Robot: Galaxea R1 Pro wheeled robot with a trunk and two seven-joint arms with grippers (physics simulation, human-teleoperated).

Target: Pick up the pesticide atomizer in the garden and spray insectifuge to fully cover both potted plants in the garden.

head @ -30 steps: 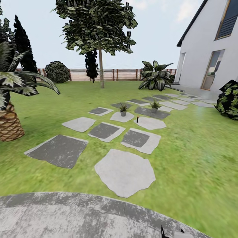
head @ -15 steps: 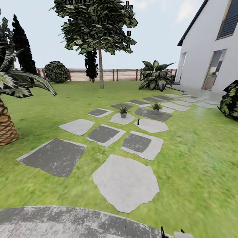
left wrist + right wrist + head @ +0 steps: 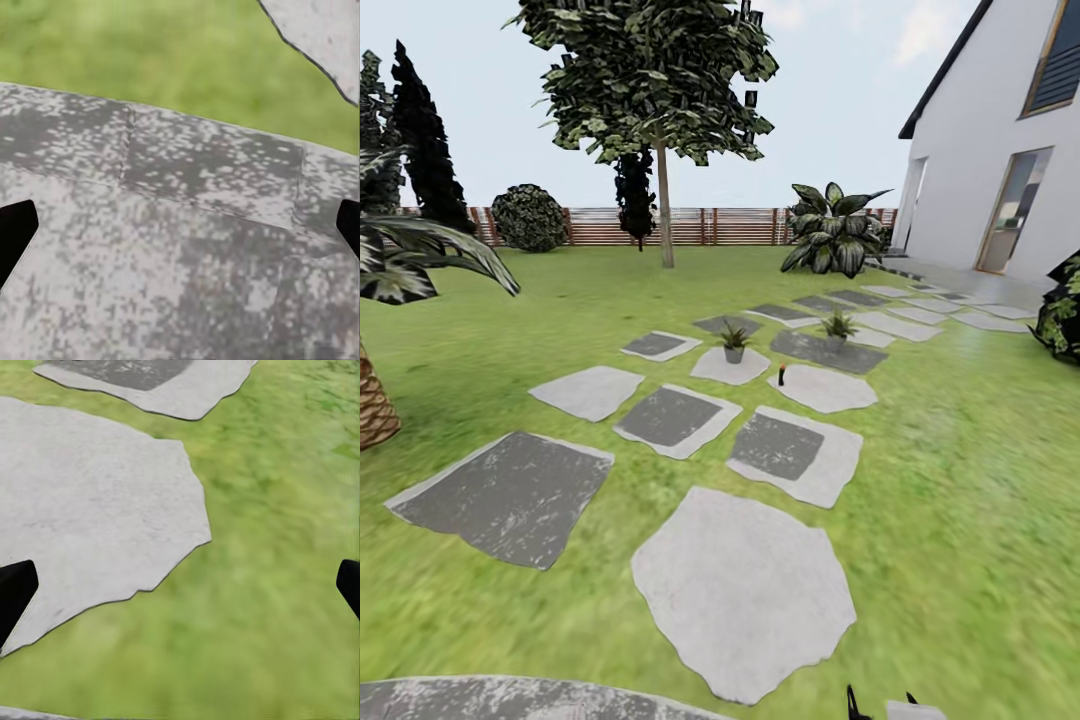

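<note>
Currently catalogued: pesticide atomizer [image 3: 781,376], upright on the edge of a pale stepping stone [image 3: 825,388], well ahead of the robot. Potted plants, two: nearer plant [image 3: 734,342] on its own pale stone just beyond the bottle; farther plant [image 3: 838,327] on a dark slab. Placement judged convenient, bottle between both targets. Left gripper [image 3: 180,232]: fingers spread wide, empty, above mottled grey paving [image 3: 165,255]. Right gripper [image 3: 180,585]: fingers spread wide, empty, over lawn [image 3: 285,547]. Approach stage; nothing within reach.
</note>
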